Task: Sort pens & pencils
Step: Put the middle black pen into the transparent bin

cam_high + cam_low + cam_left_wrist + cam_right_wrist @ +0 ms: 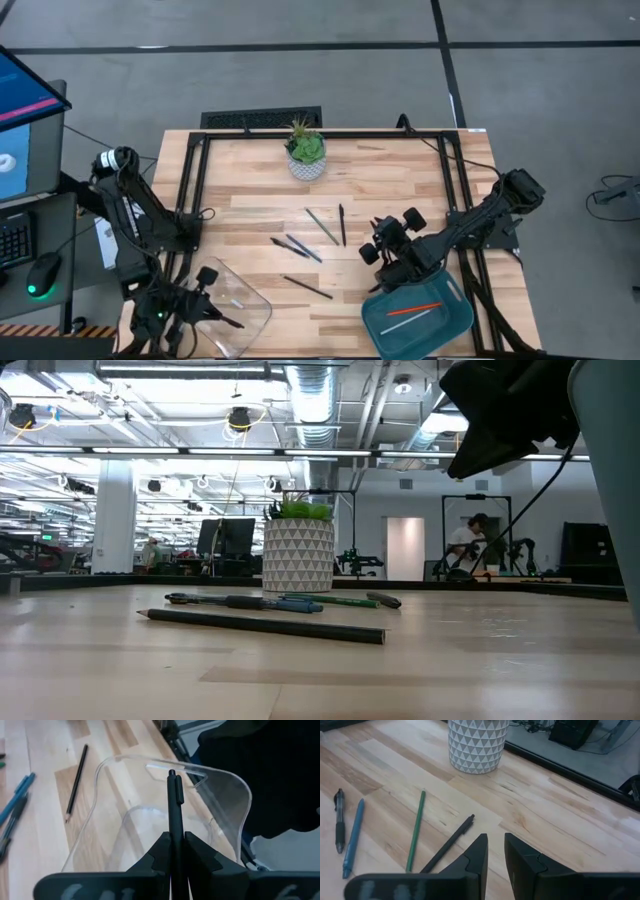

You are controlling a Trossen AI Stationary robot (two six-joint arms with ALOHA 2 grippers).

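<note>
The left gripper [175,851] pinches a slim black plastic pen [174,805] above the glossy clear curved tray [220,780], lower left in the high view. The right gripper [495,851], fingers narrowly apart and empty, hovers near the teal bin [455,328]. A dark pencil [262,624] lies on the grainy wooden table [400,180]; its tip is hard to see.

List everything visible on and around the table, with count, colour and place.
Loose pens and pencils: five, black, blue and green, table centre.
Black pen: one, held over the clear tray.
Clear tray: one, front left.
Teal tray: one, front right, holding an orange-red stick and a pale one.
Potted plant: one, green in white patterned pot, table back.
Monitor, keyboard, mouse: left of table.
Left gripper: shut on the black pen.
Right gripper: empty, above table centre-right.
</note>
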